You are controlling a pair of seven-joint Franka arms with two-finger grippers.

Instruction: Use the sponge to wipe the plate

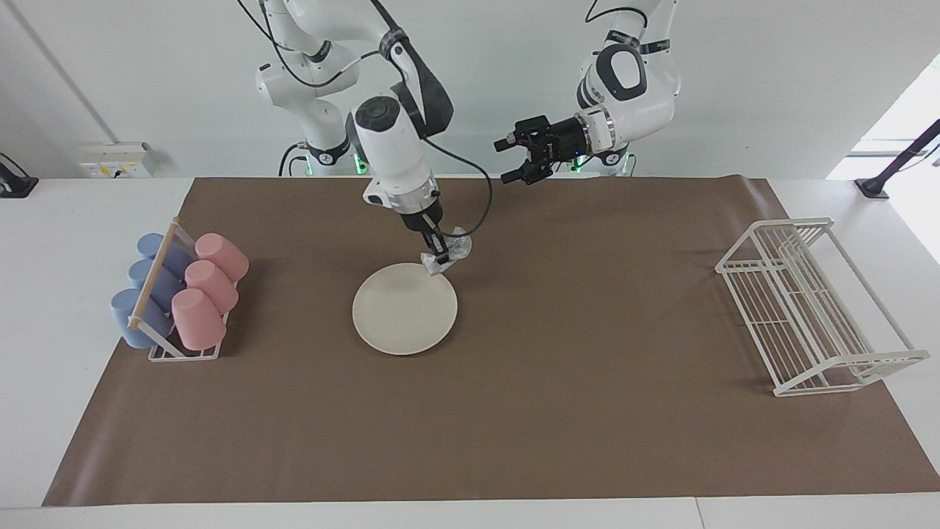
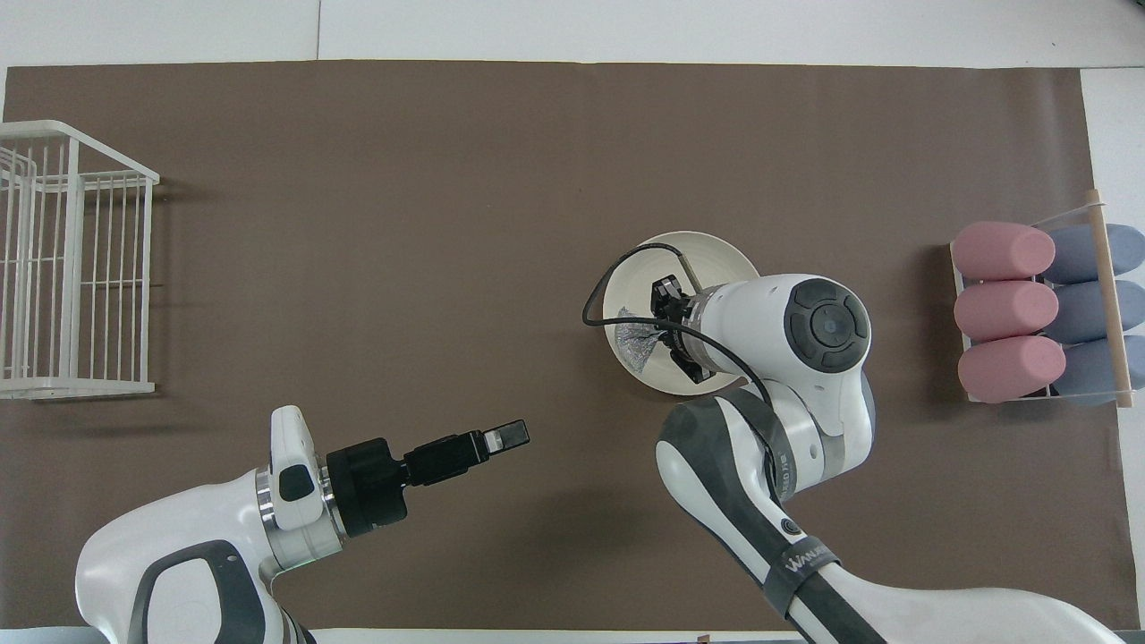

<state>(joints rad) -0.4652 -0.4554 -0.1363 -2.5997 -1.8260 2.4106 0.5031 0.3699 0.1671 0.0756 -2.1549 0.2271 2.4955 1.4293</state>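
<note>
**Sponge at plate rim**

R gripper [image 1: 438,255] is hanging over the robot-side edge of the plate [image 1: 405,312], jaws pinching the sponge [image 1: 449,254], which is reaching the rim. Plate is lying mid-mat, beside the cup rack [image 1: 180,297]. L gripper [image 1: 520,157] is waiting in the air w/ jaws spread, well apart.

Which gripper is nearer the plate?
Right. The right gripper holds the sponge at the plate's edge nearest the robots; the left gripper waits raised over the mat, apart from it.
</note>
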